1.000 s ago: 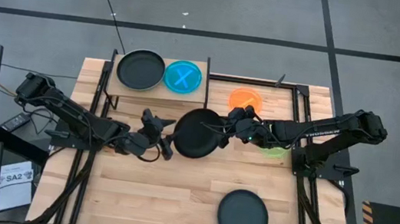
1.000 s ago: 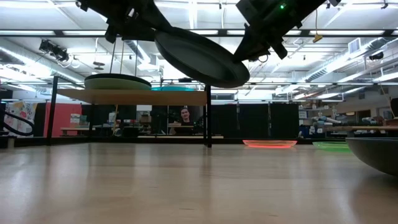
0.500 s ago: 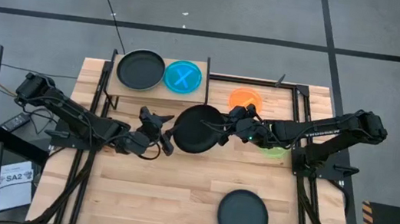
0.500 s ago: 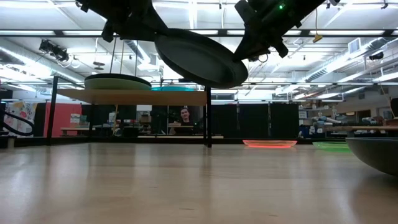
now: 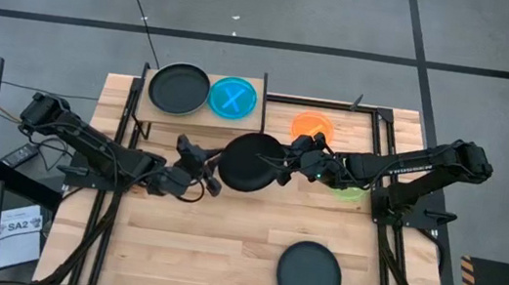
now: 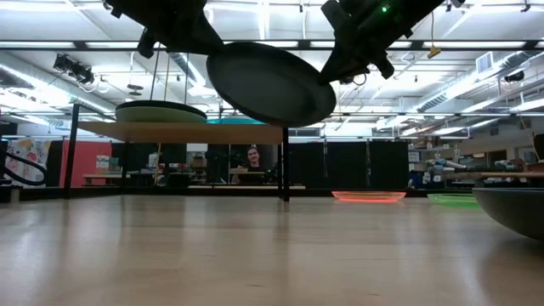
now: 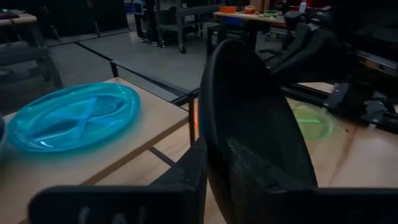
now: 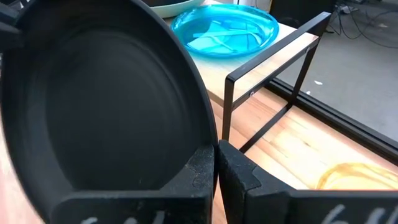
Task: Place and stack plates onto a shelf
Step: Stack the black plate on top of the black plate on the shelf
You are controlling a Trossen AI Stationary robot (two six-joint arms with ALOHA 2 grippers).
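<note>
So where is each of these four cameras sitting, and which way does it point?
High view: above, straight down; both arms, left end effector, right end effector.
Low view: tabletop height, level; held black plate, shelf.
Left wrist view: past its own fingers.
Right wrist view: past its own fingers.
Both wrist views share the blue plate.

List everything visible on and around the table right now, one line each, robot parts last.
Shelf: one, light wood on black legs, far left part of the table.
Black plate on shelf: one, left side of the shelf.
Blue plate: one, translucent, on the shelf's right side.
Held black plate: one, in the air at table centre, gripped at both edges.
Orange plate: one, on the table right of the shelf.
Green plate: one, mostly hidden under the right arm.
Near black plate: one, on the table's near right.
Person: one, in the room behind.
Left gripper: shut on the held plate's left edge.
Right gripper: shut on its right edge.
</note>
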